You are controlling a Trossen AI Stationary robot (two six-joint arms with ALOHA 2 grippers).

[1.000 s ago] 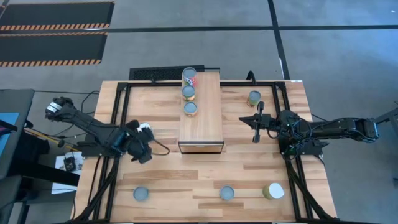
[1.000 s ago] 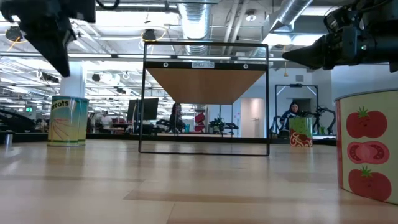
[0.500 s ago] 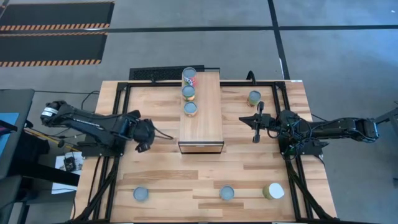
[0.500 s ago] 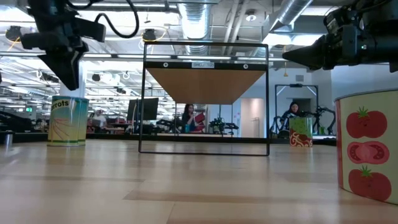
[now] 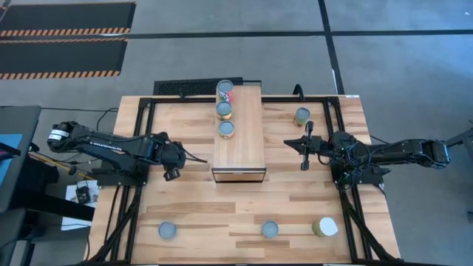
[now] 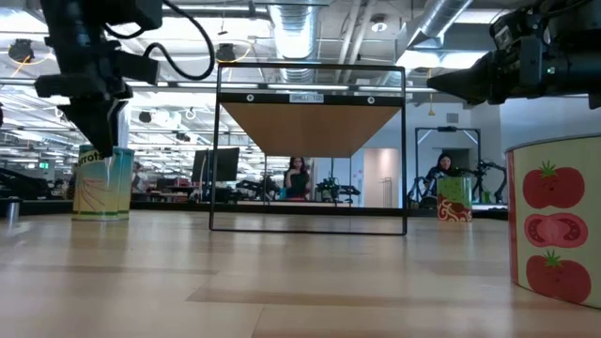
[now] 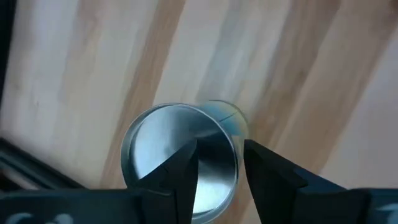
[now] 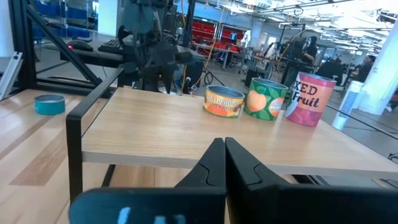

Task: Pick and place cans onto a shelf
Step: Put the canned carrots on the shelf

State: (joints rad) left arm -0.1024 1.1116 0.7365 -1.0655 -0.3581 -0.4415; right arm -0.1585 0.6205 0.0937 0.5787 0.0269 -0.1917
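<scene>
The worktop (image 5: 244,207) fills the frame's centre. The shelf (image 5: 240,133) lies at upper centre, its long axis running top to bottom; three upright cans (image 5: 225,108) are lined along its left edge. Five more cans are stood upright: one right of the shelf, three along the bottom, one under the left hand. The left hand (image 5: 172,164), fingers apart, is held left of the shelf. The right hand (image 5: 304,143), fingers together, is held right of it.

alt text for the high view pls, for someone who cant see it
Overhead: three cans line the shelf at mid-table, and five more stand on the table. The left gripper is open left of the shelf; the right gripper is shut on its right.
</scene>
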